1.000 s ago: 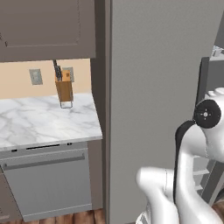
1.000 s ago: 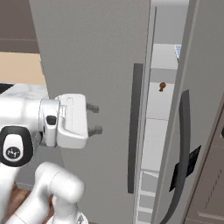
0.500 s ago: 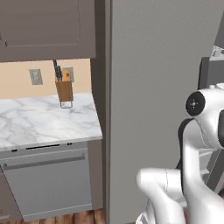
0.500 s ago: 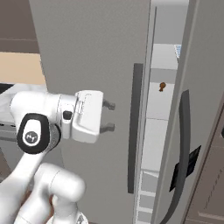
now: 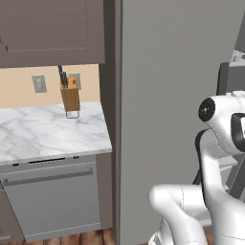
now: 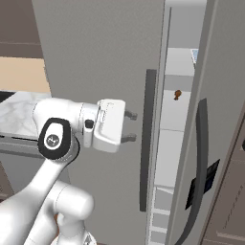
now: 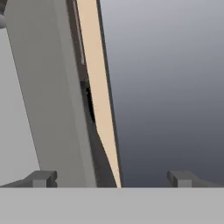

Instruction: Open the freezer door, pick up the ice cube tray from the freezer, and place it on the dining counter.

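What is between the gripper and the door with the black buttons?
In the right base view, between gripper and freezer door: the twin door's dark handle, then a gap showing shelves.

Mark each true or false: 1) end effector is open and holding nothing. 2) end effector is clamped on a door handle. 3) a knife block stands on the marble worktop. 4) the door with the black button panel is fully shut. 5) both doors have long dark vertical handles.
1) True. The end effector has its fingers apart with nothing between them.
2) False. It sits beside the twin door's handle, apart from it, gripping nothing.
3) True. The knife block stands on the marble worktop, near the wall.
4) False. The freezer door stands ajar; white shelves show through the gap between the doors.
5) True. The freezer door's handle is curved; the twin's is straight.
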### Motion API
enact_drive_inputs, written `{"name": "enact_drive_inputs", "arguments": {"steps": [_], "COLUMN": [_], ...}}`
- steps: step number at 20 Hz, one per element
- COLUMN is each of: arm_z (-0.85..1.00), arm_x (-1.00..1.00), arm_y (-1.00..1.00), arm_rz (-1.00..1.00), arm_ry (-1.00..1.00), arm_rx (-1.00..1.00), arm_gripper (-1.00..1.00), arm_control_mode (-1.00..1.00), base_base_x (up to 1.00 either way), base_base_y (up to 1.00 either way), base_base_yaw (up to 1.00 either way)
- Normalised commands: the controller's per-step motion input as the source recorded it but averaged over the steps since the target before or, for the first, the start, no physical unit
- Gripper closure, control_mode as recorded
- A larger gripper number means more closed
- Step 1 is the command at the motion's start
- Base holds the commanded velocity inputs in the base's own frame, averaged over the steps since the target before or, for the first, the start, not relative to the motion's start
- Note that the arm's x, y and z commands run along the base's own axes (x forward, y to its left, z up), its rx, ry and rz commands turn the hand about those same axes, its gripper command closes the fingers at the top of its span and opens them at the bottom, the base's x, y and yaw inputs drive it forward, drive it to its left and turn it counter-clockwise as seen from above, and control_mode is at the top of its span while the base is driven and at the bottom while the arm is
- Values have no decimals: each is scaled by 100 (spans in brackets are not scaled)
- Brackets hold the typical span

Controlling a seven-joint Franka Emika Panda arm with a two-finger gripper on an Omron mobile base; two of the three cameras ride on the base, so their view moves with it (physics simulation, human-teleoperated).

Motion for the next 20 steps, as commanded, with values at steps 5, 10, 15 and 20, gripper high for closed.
{"name": "enact_drive_inputs", "arguments": {"steps": [5, 10, 15, 20], "arm_z": [-19, -1, -2, -12], "arm_x": [40, 36, 33, 30], "arm_y": [-24, -35, -39, -32], "arm_rz": [-4, -3, -3, -2], "arm_ry": [-2, 1, 2, 2], "arm_rx": [0, 0, 0, 0], "arm_gripper": [-100, -100, -100, -100], "arm_control_mode": [-100, -100, -100, -100], "base_base_x": [0, 0, 0, 0], "base_base_y": [0, 0, 0, 0], "base_base_yaw": [0, 0, 0, 0]}}
